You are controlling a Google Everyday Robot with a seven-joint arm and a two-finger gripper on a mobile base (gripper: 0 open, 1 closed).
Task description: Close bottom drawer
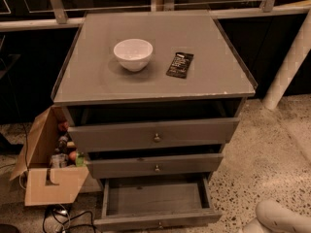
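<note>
The grey cabinet (155, 57) has three drawers, all pulled out by different amounts. The bottom drawer (156, 219) is pulled out the farthest, and its empty inside (154, 198) shows. Its slim front panel with a small brass knob (159, 224) sits at the frame's bottom edge. The middle drawer (155, 166) and the top drawer (154, 135) stand slightly open above it. A white rounded part of my arm (281, 217) shows at the lower right, to the right of the bottom drawer. The gripper itself is out of view.
A white bowl (132, 54) and a dark snack packet (180, 64) lie on the cabinet top. An open cardboard box (48, 176) with bottles stands on the floor left of the cabinet, with cables (63, 217) below it. A white pole (291, 57) leans at the right. The floor is speckled terrazzo (272, 154).
</note>
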